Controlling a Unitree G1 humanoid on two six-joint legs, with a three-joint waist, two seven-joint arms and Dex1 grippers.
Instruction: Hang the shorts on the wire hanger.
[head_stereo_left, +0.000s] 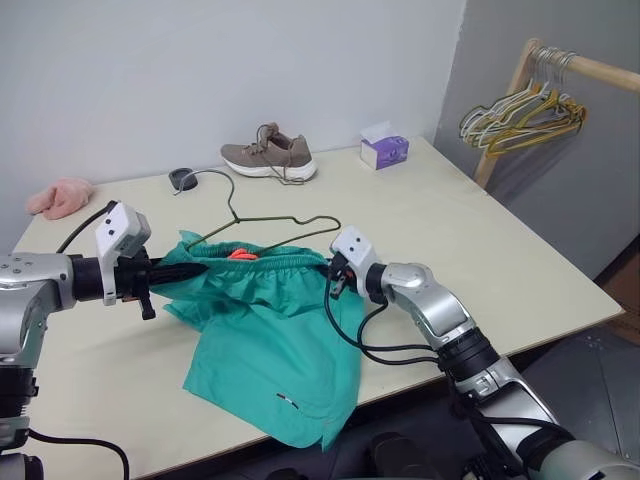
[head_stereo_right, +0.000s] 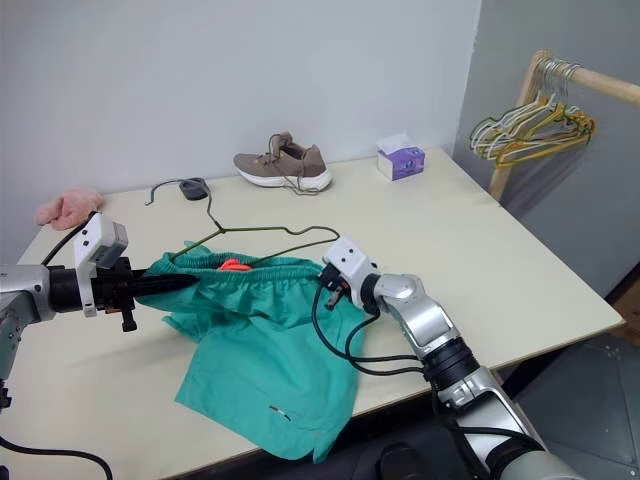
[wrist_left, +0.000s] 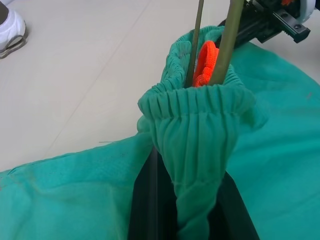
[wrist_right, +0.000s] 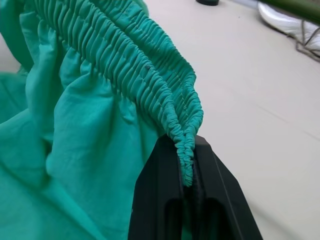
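1. The shorts (head_stereo_left: 270, 350) lie spread on the table (head_stereo_left: 480, 250), waistband lifted between both grippers.
2. The wire hanger (head_stereo_left: 262, 228) lies behind, its lower wires running into the waistband.
3. Left gripper (head_stereo_left: 195, 268): jaws pinching one waistband end.
4. Right gripper (wrist_right: 186, 165): jaws clamped on the other end.

- The shorts (head_stereo_left: 265, 335) are held by the waistband between the left gripper (head_stereo_left: 196, 270) and right gripper (head_stereo_left: 330, 272).
- The wire hanger (head_stereo_left: 262, 226) is partly inside the waistband.
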